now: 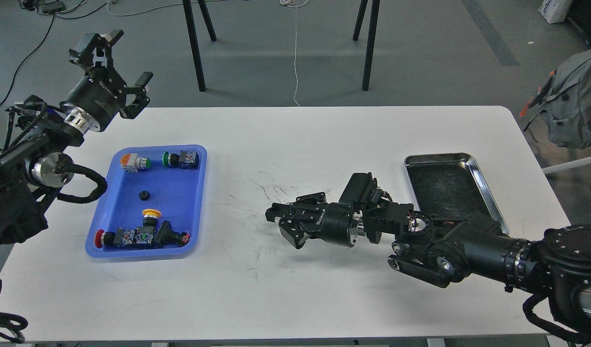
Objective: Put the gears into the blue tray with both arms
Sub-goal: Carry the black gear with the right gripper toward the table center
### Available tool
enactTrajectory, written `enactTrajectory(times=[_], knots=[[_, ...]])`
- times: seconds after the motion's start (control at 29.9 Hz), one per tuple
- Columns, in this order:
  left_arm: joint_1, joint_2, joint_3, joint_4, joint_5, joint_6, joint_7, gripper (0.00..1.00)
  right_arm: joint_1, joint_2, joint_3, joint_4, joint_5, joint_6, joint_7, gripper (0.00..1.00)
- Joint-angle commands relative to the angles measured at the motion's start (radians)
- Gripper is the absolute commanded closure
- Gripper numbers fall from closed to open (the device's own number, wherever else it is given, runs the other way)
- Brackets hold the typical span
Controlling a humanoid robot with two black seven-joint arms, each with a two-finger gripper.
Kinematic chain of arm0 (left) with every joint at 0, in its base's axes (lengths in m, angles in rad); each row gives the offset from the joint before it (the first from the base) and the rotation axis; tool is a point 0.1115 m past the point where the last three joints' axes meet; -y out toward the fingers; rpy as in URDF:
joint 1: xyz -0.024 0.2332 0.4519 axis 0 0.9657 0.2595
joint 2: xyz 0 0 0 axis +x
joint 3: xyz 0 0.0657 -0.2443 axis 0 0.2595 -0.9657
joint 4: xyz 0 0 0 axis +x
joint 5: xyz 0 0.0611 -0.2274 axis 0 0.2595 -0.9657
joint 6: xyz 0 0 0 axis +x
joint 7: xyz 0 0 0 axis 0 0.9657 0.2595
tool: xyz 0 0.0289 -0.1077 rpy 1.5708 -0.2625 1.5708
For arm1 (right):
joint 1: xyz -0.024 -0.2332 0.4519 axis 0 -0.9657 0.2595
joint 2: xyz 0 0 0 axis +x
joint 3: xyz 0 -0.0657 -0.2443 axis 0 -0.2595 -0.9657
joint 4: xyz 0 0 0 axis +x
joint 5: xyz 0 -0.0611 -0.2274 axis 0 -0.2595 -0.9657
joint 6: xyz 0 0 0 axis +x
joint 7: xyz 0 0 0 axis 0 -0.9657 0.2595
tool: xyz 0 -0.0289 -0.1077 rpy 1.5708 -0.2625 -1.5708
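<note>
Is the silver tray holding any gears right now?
No, the silver metal tray shows only its bare dark inside, while one black gear lies in the blue tray.

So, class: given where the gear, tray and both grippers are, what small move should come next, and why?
Probably draw the right gripper back. One gear already lies in the blue tray, no other gear shows on the table, and the right gripper is closed and the left one open, both apparently empty.

Small white lettering marks both arms' wrist housings (100, 94), too blurred to read.
</note>
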Motion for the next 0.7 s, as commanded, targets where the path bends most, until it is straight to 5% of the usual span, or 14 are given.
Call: enactTrajectory(times=[0.0,0.5,0.67], knots=[[0.000,0.003,0.000,0.000,0.000,0.000,0.000,0.00,-0.014,0.035,-0.012,-0.018,-0.003,-0.003,0.000,0.99],[0.002,0.012,0.000,-0.003,0.000,0.000,0.000,0.00,-0.028,0.035,-0.070,-0.052,-0.003,-0.012,0.000,0.96],[0.002,0.012,0.001,-0.003,0.000,0.000,0.000,0.00,-0.025,0.035,-0.069,-0.050,-0.003,-0.011,0.000,0.76]])
